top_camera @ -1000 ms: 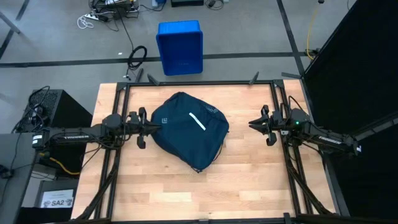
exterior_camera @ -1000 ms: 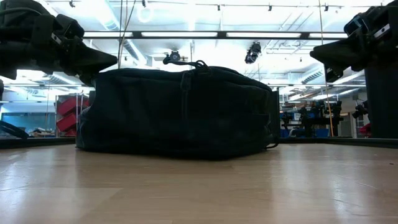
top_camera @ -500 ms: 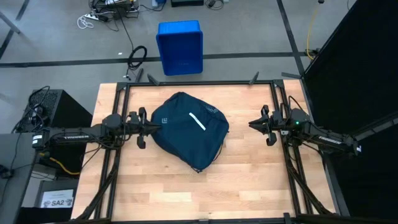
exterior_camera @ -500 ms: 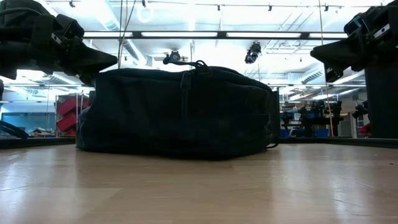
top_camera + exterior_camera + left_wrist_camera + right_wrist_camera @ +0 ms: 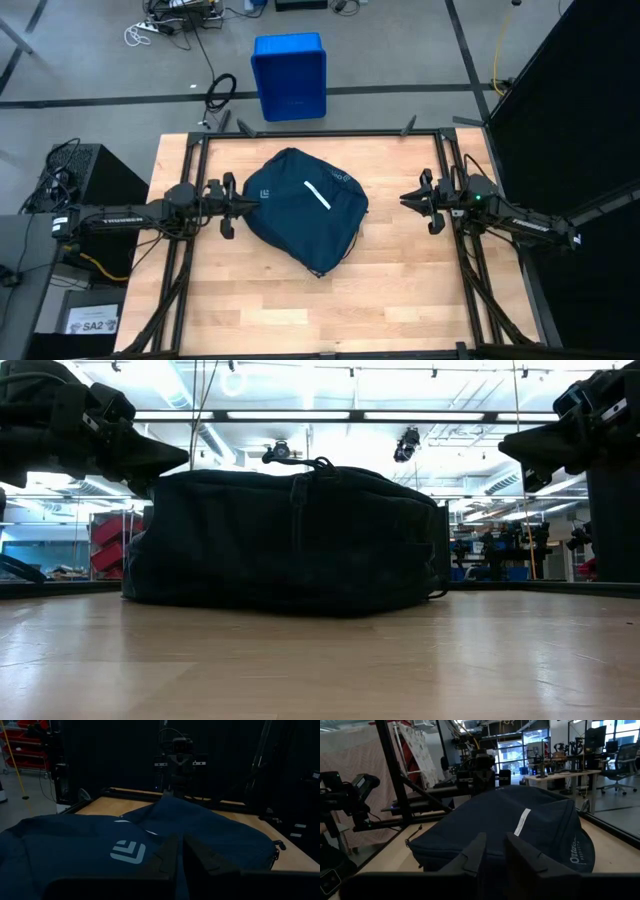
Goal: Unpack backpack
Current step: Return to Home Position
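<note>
The dark navy backpack [image 5: 305, 208] lies flat on its underside in the middle of the wooden table [image 5: 400, 300], with its white stripe [image 5: 316, 194] facing up. In the low view the backpack [image 5: 290, 540] is a wide dark mound. My left gripper [image 5: 247, 205] points level at the backpack's left edge; it is shut, and its fingertips [image 5: 180, 851] are over the fabric near the white logo [image 5: 127, 851]. My right gripper [image 5: 404, 200] waits at the table's right side, well away from the backpack. It points level toward it, and its fingers [image 5: 496, 851] stand a narrow gap apart. My left gripper's shut fingertips are at the backpack's left edge [image 5: 252, 205]. Dark fingers against dark fabric hide whether they touch it, so I cannot tell.
A bright blue plastic bin [image 5: 290, 75] stands on the floor beyond the table's far edge. A black box [image 5: 85, 185] with cables sits left of the table. Bare wood lies in front of the backpack, toward the near edge.
</note>
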You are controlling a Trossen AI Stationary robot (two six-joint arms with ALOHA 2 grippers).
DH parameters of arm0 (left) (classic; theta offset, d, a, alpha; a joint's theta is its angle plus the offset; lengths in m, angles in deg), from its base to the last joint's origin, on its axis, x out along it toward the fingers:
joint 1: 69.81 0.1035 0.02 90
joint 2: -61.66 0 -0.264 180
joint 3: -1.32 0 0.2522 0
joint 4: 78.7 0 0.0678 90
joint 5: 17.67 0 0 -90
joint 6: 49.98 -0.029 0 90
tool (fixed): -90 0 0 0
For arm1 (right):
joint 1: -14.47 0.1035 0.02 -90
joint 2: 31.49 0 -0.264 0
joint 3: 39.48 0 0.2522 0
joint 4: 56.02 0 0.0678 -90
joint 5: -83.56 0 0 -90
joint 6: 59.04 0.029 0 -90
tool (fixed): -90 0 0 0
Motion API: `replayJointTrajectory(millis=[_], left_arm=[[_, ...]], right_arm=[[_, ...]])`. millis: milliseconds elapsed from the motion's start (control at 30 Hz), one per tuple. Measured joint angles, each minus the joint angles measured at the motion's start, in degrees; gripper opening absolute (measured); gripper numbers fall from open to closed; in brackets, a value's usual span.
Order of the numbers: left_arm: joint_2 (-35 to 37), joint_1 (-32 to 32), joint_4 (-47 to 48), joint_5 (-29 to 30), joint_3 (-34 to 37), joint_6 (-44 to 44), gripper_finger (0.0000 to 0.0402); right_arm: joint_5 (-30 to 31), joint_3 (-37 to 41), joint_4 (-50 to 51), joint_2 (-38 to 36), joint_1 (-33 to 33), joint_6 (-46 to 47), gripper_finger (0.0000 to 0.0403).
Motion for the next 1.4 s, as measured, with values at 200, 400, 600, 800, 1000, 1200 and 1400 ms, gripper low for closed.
replayJointTrajectory(millis=[200, 400, 600, 800, 1000, 1200, 1400], left_arm=[[-0.01, 0.00, 0.00, 0.00, 0.00, 0.00, 0.0000], [0.00, -0.01, 0.00, 0.01, 0.00, -0.01, 0.0000], [0.01, -0.02, 0.00, 0.02, 0.00, 0.00, 0.0000], [0.00, 0.00, 0.00, 0.02, 0.00, 0.00, 0.0000], [0.00, -0.02, 0.00, 0.00, 0.00, 0.00, 0.0000], [-0.01, 0.00, 0.00, 0.00, 0.00, -0.02, 0.0000], [0.01, -0.01, 0.00, 0.01, 0.00, -0.02, 0.0000]], right_arm=[[0.00, 0.02, -0.01, 0.00, 0.00, 0.00, 0.0043], [0.00, 0.01, -0.01, 0.00, 0.01, -0.01, 0.0033], [0.00, 0.02, 0.01, 0.00, 0.00, -0.02, 0.0025], [0.00, 0.01, -0.01, 0.00, 0.01, -0.02, 0.0029], [0.00, 0.01, 0.00, 0.00, 0.00, 0.00, 0.0038], [0.00, 0.00, -0.01, 0.00, 0.00, 0.00, 0.0045], [0.00, 0.01, -0.01, 0.00, 0.01, 0.00, 0.0048]])
